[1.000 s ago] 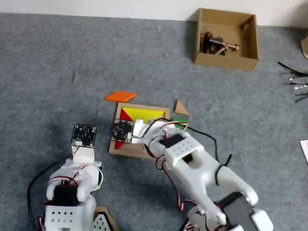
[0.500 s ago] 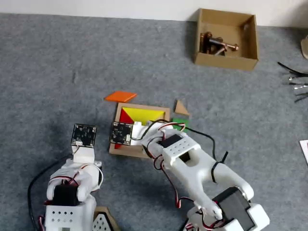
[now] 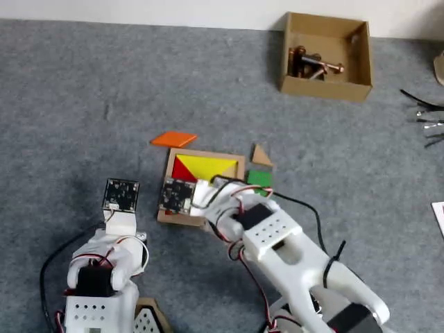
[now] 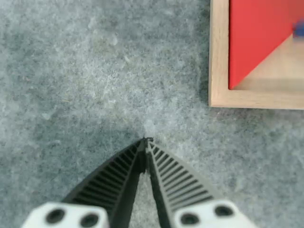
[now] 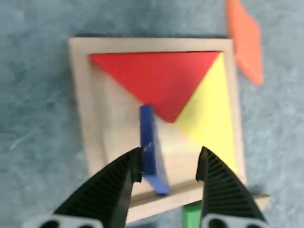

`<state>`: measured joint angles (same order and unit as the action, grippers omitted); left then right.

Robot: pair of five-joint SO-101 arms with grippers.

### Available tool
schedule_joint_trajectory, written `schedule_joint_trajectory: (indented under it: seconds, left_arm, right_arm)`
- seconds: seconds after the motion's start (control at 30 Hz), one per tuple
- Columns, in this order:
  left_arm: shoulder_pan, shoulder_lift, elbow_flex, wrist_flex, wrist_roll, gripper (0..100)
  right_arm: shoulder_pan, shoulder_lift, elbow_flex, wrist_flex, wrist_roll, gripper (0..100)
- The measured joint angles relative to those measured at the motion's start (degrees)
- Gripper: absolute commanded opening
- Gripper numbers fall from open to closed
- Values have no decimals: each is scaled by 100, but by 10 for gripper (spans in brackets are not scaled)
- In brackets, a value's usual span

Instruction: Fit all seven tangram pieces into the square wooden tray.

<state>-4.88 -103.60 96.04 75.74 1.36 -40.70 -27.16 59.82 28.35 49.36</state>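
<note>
Fingers (image 5: 118, 185) on my right gripper (image 5: 169, 154) are spread wide and gripping nothing. They hang over the wooden tray (image 5: 80, 95), one on each side of the blue piece (image 5: 151, 152). That piece sits inside the tray but up on its edge, leaning, with its far end near where the red triangle (image 5: 156, 76) and yellow triangle (image 5: 209, 114) meet. My left gripper (image 4: 145, 142) is clenched on nothing, over the carpet just beside a tray corner.

Handling-wise, I'd guess blue is a thin, stiff, light slab with smooth painted faces, so probably a bit slick and quick to tip over. Best bet is pinching across the two flat faces around the middle, not out at a corner.

Stuff I can't make out: blue is edge-on, so no clue about its outline, and I can't tell if it's touching my finger or just next to it. From the high view my own arm covers the near half of the tray. The orange piece (image 5: 244, 38) lies outside the rim, and the green piece (image 5: 192, 213) is cut off at the frame edge.
</note>
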Motion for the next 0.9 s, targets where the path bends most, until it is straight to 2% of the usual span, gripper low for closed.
schedule_joint_trajectory:
  seconds: [0.47, 0.57, 0.7, 0.9]
  left_arm:
    - [0, 0, 0, 0, 0, 5]
    - [0, 0, 0, 0, 0, 5]
    - [0, 0, 0, 0, 0, 5]
    - [0, 0, 0, 0, 0, 5]
  right_arm:
    - [-114, -176, 220, 325, 0, 4]
    - [-114, -176, 220, -35, -53, 5]
    - [-114, -176, 220, -571, -659, 5]
    - [-114, -88, 431, -1248, -809, 5]
